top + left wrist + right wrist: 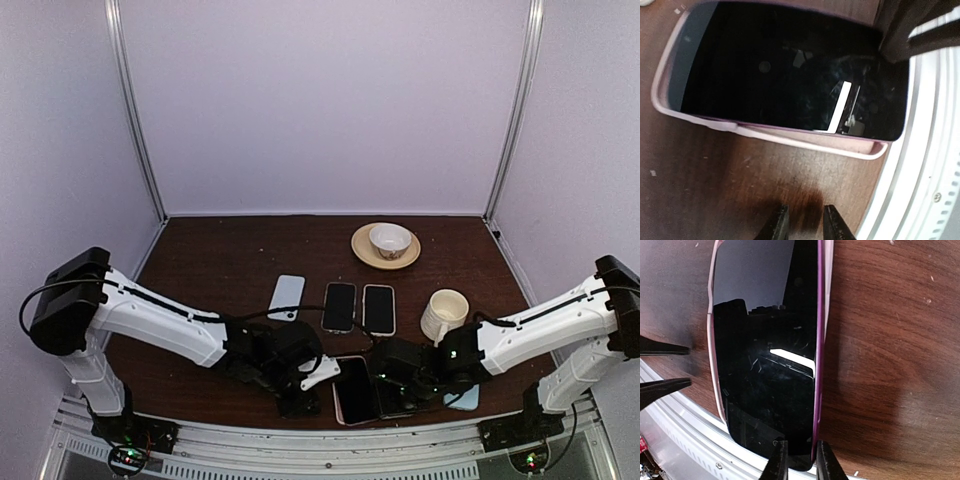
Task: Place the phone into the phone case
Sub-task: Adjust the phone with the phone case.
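A black-screened phone [355, 390] lies in a pale pink case [790, 137] at the table's front edge, between my two grippers. In the left wrist view the phone [780, 75] leaves a strip of the case floor bare on the near side. In the right wrist view the phone [765, 380] shows a purple right edge, with the case rim [711, 355] on its left. My right gripper [799, 462] is open astride that purple edge at the phone's near corner. My left gripper [805, 225] is open and empty over bare wood, just beside the case.
Two dark phones [339, 307] [378, 309] and a white one [287, 297] lie mid-table. A bowl on a saucer [386, 243] stands behind them and a cream mug [444, 313] at the right. The metal front rail [330, 440] runs right beside the case.
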You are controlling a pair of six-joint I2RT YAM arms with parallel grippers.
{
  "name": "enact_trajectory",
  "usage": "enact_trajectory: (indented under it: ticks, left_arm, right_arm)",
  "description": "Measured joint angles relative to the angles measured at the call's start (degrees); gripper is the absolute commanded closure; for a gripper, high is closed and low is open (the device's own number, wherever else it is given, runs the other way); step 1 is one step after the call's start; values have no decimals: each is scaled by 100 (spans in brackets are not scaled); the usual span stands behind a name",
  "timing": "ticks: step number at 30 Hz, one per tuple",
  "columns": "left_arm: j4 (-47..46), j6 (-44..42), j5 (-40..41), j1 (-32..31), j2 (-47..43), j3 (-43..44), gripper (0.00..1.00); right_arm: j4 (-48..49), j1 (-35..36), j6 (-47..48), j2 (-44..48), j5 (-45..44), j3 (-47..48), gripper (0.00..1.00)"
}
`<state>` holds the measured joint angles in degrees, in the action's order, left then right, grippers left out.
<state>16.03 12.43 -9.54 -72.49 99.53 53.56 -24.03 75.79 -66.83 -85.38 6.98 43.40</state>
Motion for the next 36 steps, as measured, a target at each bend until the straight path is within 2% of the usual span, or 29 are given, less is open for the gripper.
enact_trajectory:
  ticks: [5, 13, 16, 20, 28, 36]
  left_arm:
    - [-144, -179, -304, 0, 382, 273, 74]
    - [-223, -273, -688, 68, 570, 435, 74]
    - [-232, -269, -761, 81, 570, 435, 75]
    - [-243, -238, -789, 92, 570, 428, 75]
    - [-308, -173, -872, 98, 570, 407, 74]
    - [-361, -120, -994, 146, 570, 365, 72]
  right_arm:
    - [330, 9, -181, 2, -92, -142, 94]
    - [638, 15, -376, 94, -330, -291, 96]
    - [734, 15, -387, 92, -380, -291, 94]
    - [789, 17, -387, 109, -387, -306, 85]
    - [879, 15, -396, 85, -424, -334, 85]
    - [-37, 39, -219, -442, -426, 407, 85]
